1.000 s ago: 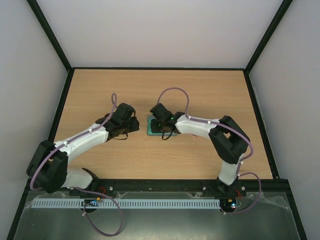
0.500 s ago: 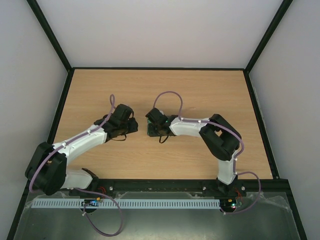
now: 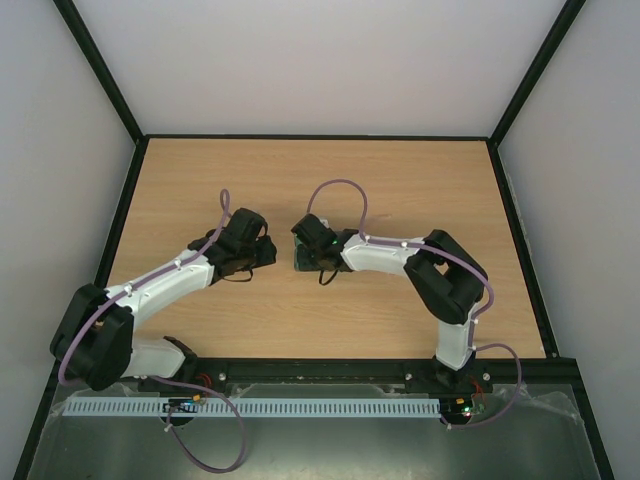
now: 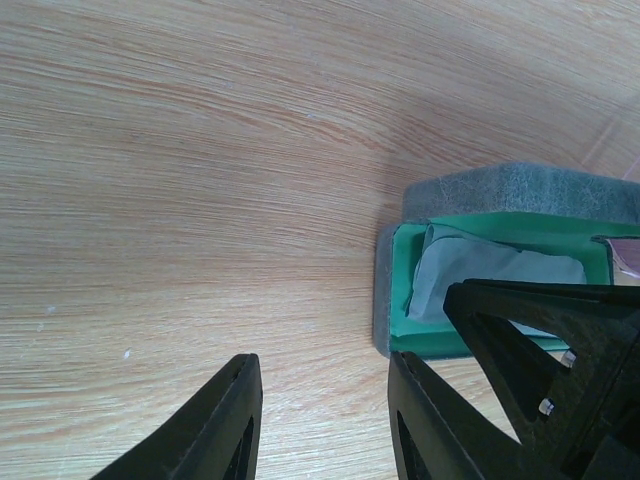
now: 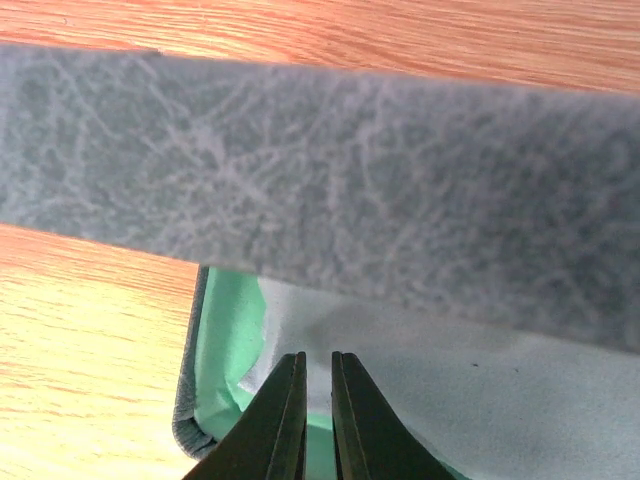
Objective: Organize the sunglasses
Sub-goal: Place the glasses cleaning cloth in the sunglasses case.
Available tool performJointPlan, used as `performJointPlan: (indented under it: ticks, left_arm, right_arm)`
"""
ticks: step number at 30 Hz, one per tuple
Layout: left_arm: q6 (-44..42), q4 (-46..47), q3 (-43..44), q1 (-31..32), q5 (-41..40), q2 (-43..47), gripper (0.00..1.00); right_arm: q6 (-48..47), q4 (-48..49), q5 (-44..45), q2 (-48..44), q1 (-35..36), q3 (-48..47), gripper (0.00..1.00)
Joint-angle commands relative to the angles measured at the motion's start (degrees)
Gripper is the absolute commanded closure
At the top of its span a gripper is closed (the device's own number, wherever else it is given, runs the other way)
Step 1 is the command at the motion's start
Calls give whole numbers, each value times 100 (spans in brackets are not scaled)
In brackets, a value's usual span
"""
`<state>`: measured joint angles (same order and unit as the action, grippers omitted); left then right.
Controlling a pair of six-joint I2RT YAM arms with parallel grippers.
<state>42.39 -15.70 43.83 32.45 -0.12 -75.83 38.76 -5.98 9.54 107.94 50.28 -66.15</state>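
Observation:
The grey-blue case lies open on the table, its green lining showing. The pale blue-grey cloth lies inside it. Only a pink sliver of the sunglasses shows, at the right edge of the left wrist view; the rest is hidden. My right gripper is shut, its tips over the cloth and just under the case's raised grey lid. My left gripper is open and empty over bare wood, just left of the case. In the top view the left gripper is beside the case and the right one over it.
The wooden table is ringed by a black frame, with white walls behind and beside it. The right arm's finger crosses in front of the case in the left wrist view.
My right gripper has shifted slightly left over the case, and its elbow has pulled back. Less green lining shows from above. The left arm has barely moved.

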Motion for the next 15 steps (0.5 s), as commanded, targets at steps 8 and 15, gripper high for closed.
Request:
performJointPlan:
  ticks: [8, 15]
  left_arm:
    - [-47, -62, -31, -34, 12, 120, 59]
    - [-73, -99, 5, -33, 26, 127, 54]
  right_arm:
    - [-93, 14, -36, 459, 30, -250, 88]
    - [-135, -79, 11, 263, 25, -144, 87]
